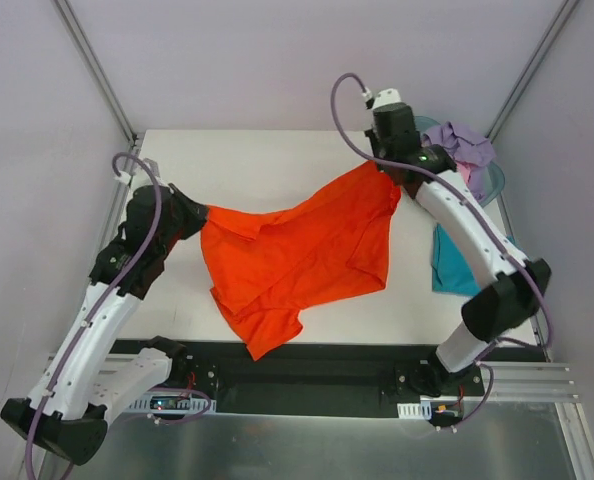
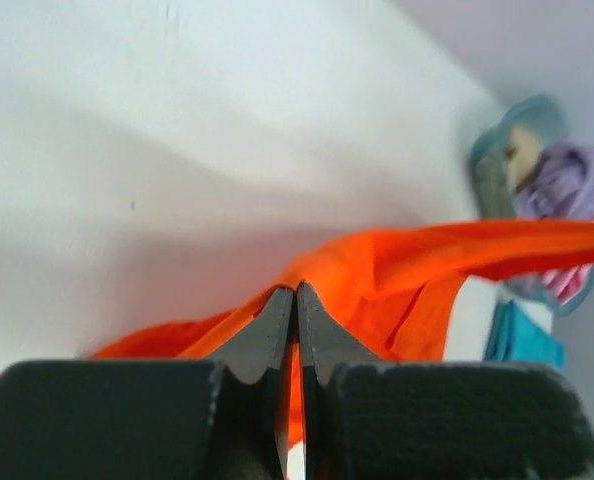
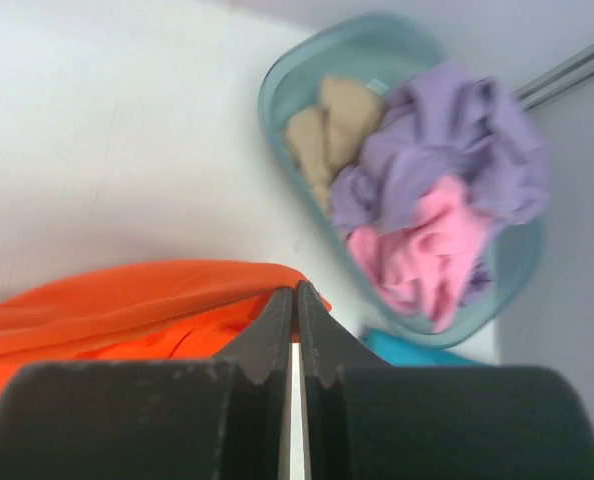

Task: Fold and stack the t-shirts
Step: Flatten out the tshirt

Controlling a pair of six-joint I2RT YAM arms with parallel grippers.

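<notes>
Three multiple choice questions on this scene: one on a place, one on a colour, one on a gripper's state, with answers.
1. Where is the teal t-shirt? A) In the tub. B) On the table, by the right arm. C) On the floor.
2. The t-shirt stretched between the arms is: A) pink. B) beige. C) orange.
3. The left gripper is: A) shut on the orange t-shirt. B) open. C) shut on nothing.
B: teal cloth lies flat there, outside the tub. C: orange cloth spans the gap. A: its fingers pinch orange cloth.
</notes>
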